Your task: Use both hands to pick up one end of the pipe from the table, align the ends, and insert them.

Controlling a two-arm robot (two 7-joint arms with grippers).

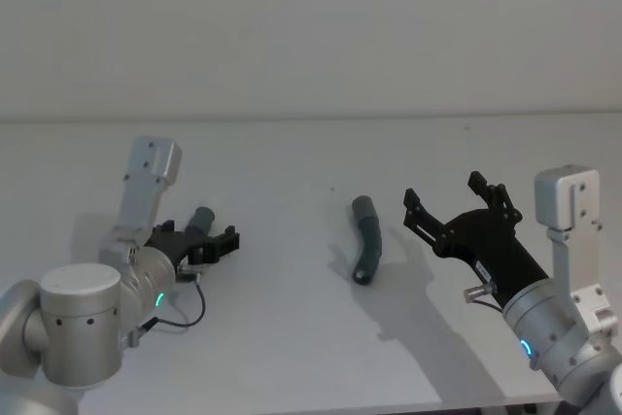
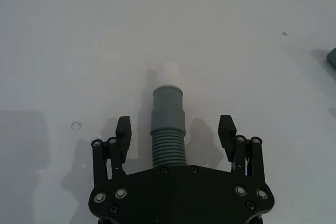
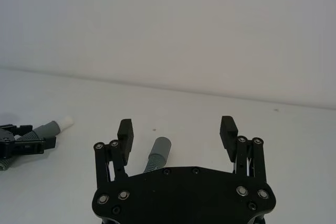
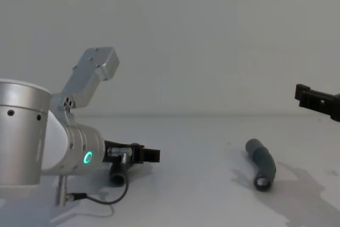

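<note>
Straddling the dark grey ribbed hose piece with the white tip (image 2: 168,148), your black angular left gripper (image 2: 175,125) sat low at eight o'clock on the plain white table (image 1: 292,157), jaws released and clear of the hose. Your right gripper (image 1: 445,193), likewise spread, hovered at four o'clock, with the second grey ribbed hose piece (image 1: 368,238) lying at its nine o'clock.

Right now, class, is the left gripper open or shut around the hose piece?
Open. The left gripper has its fingers standing apart on either side of the hose piece, with a gap on each side.
</note>
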